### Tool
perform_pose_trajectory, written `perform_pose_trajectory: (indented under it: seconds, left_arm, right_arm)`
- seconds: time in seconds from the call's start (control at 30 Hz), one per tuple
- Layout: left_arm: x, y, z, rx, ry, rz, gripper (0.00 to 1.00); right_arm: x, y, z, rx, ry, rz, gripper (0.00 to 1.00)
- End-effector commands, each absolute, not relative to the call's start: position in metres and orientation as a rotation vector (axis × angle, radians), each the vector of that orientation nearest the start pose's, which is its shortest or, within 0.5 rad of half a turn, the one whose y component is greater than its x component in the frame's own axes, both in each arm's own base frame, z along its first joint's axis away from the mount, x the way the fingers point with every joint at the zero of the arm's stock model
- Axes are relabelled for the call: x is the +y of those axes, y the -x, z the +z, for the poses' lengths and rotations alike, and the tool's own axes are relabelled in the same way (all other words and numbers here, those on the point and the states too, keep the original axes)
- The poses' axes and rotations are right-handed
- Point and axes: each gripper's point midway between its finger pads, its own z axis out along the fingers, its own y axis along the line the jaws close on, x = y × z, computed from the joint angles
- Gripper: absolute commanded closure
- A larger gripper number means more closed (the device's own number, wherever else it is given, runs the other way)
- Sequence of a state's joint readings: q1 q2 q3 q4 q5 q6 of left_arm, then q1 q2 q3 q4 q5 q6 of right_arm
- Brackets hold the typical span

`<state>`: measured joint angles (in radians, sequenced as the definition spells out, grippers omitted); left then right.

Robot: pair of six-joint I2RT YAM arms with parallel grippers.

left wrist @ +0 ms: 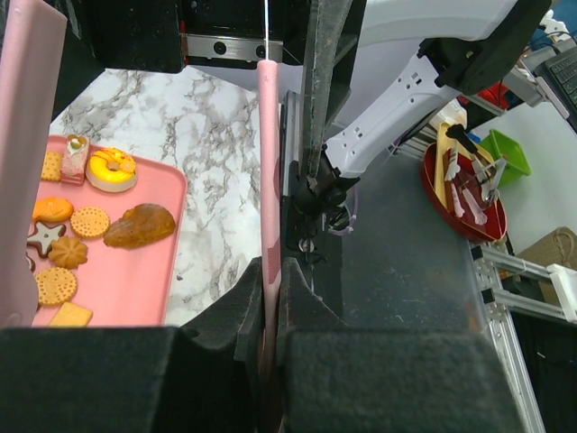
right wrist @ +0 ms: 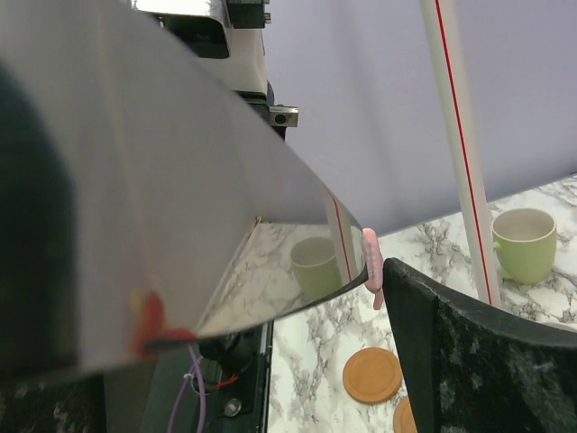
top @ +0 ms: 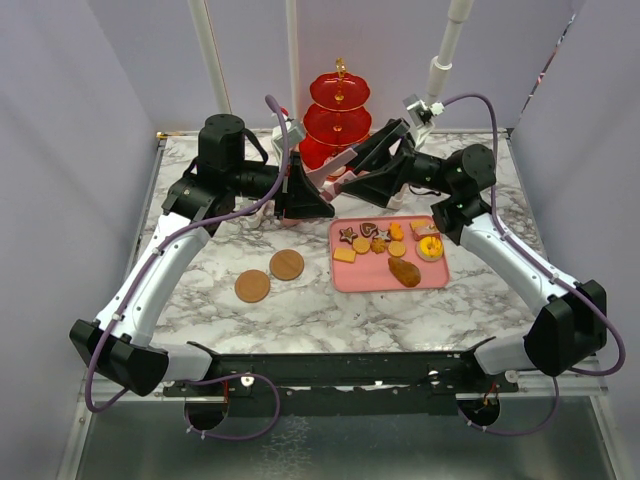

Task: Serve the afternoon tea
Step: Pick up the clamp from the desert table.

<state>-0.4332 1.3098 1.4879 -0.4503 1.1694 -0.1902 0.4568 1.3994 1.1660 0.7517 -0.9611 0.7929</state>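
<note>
The translucent red three-tier stand [top: 340, 110] stands at the back centre. Just in front of it, my left gripper [top: 303, 195] [left wrist: 268, 271] is shut on a pink-handled metal utensil, pinching its handle. My right gripper [top: 368, 165] meets the utensil from the right with its jaws wide. The utensil's shiny grey blade [right wrist: 180, 180] fills much of the right wrist view beside one black finger [right wrist: 469, 361]; the other finger is hidden. Cookies and pastries [top: 390, 245] [left wrist: 90, 221] lie on a pink tray [top: 365, 278]. Two brown coasters [top: 287, 265] [top: 252, 286] lie left of it. The pale green mug [right wrist: 523, 244] stands near a white pole.
White poles [top: 210, 55] [top: 450, 45] rise at the back of the marble table [top: 200, 310], with lilac walls around it. Both arms cross in front of the stand. Off the table, the left wrist view shows a red dish of tools [left wrist: 464, 194] and a green bin [left wrist: 505, 153].
</note>
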Motion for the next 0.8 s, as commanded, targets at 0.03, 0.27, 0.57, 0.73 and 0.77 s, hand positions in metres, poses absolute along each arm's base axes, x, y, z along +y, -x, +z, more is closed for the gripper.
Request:
perform_pose_trajectory:
  seconds: [0.03, 0.27, 0.57, 0.73, 0.77]
  left_arm:
    - [-0.278, -0.213, 0.398, 1.561, -1.084, -1.438, 1.00]
    - [-0.277, -0.213, 0.401, 1.534, -1.096, -1.409, 1.00]
    - [-0.275, -0.210, 0.405, 1.503, -1.111, -1.386, 1.00]
    - [-0.274, -0.211, 0.404, 1.495, -1.117, -1.369, 0.96]
    - [-0.274, -0.212, 0.404, 1.496, -1.113, -1.361, 0.95]
  right_arm:
    - [0.307, -0.255, 0.434, 1.219, 0.808, 1.562, 0.01]
    - [0.310, -0.248, 0.443, 1.223, 0.862, 1.627, 0.19]
    - [0.309, -0.234, 0.436, 1.231, 0.940, 1.710, 0.30]
    - [0.309, -0.236, 0.443, 1.226, 0.921, 1.710, 0.40]
    - [0.309, -0.235, 0.445, 1.223, 0.921, 1.706, 0.40]
